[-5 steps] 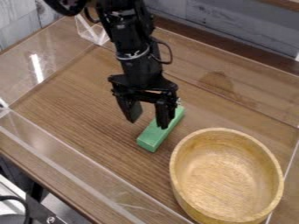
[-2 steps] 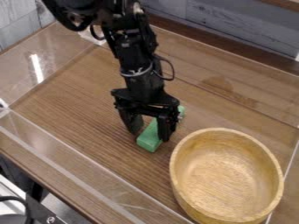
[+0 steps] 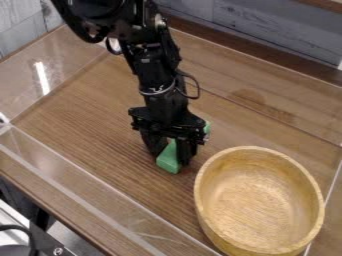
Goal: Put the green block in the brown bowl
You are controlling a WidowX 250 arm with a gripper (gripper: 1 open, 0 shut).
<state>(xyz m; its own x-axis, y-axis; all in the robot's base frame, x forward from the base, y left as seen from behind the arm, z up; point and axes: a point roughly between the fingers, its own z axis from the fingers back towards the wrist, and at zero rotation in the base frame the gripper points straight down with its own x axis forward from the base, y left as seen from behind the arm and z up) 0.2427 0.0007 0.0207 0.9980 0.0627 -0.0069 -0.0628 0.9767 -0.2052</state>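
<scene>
The green block (image 3: 170,159) lies on the wooden table, just left of the brown bowl (image 3: 205,196). My gripper (image 3: 173,151) points nearly straight down over the block, with one black finger on each side of it. The fingers stand close against the block's sides, so the gripper is shut on it. The block's near end shows below the fingers and a bit of its far end to their right; the rest is hidden behind them. The wide, shallow bowl holds nothing and sits at the front right.
A clear plastic wall (image 3: 80,190) runs along the table's front and left sides. The wooden tabletop (image 3: 87,115) stretches to the left and behind the arm. A grey panelled wall (image 3: 267,25) stands at the back.
The gripper has come down over the green block, and its fingers have drawn in from wide open to close against the block's sides. The block and bowl have not moved.
</scene>
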